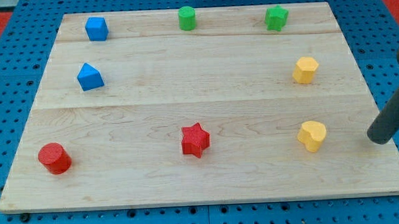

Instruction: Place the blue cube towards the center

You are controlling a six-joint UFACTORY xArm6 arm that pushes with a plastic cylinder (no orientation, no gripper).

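Note:
The blue cube [97, 28] sits near the top left corner of the wooden board [199, 112]. A second blue block [89, 77], wedge-like, lies below it at the left. My tip [379, 138] is at the board's right edge, low in the view, far from the blue cube. It stands just right of a yellow heart-like block [312, 135] without touching it.
A green cylinder [187, 18] and a green star-like block [276, 18] lie along the top edge. A yellow hexagonal block [305, 69] is at the right. A red star [194, 140] is at bottom centre and a red cylinder [54, 158] at bottom left.

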